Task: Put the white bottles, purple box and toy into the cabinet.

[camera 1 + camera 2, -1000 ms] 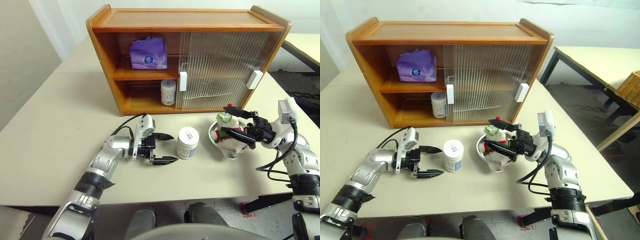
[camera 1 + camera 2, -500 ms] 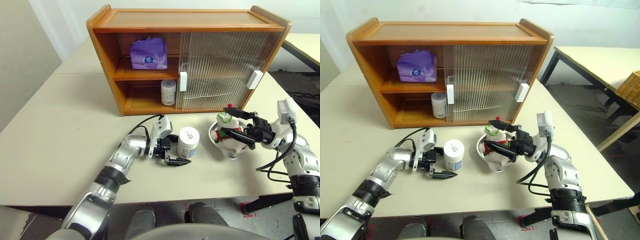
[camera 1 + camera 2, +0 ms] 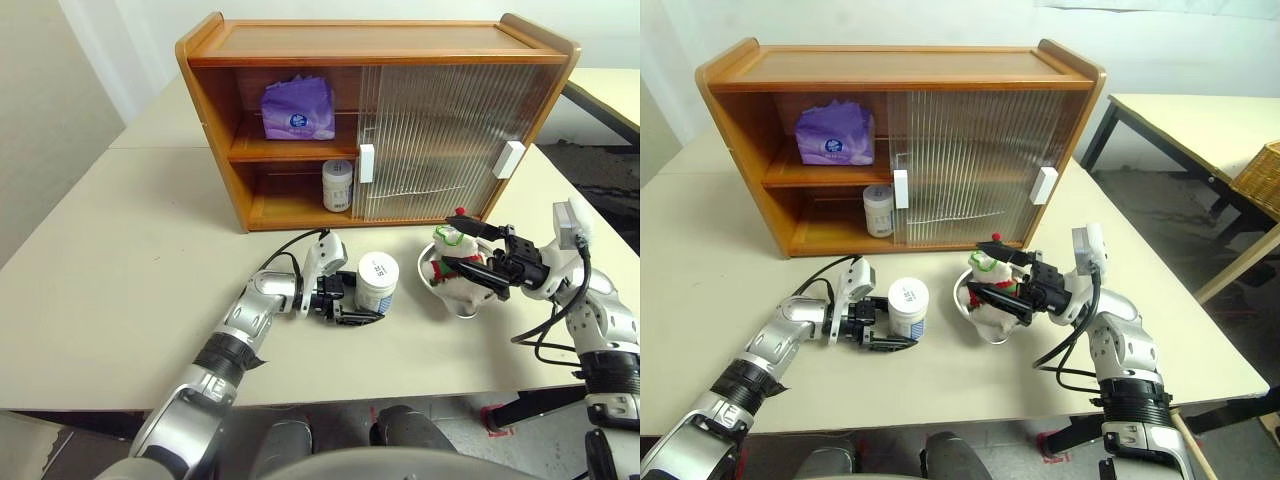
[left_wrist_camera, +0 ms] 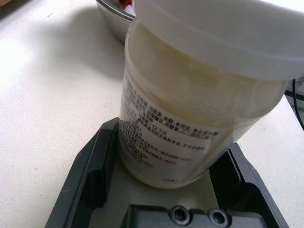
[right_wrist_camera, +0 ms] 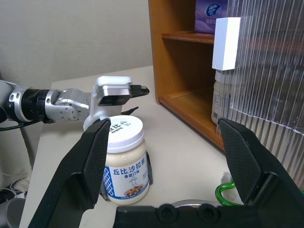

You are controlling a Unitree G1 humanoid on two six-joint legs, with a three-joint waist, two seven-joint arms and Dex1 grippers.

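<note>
The left gripper clasps a white bottle standing in front of the cabinet. The right gripper gapes wide over the toy in its bowl, also in front.

Silver arms, black jaws, black cables

Cabinet at the back of the tabletop, loose things in front of it.

The cabinet stands at the far side of the tabletop. The purple box lies on its upper shelf, one bottle on its floor below, beside the door edge. In front, a second bottle stands on the tabletop; to its right the toy sits in a bowl.
</note>
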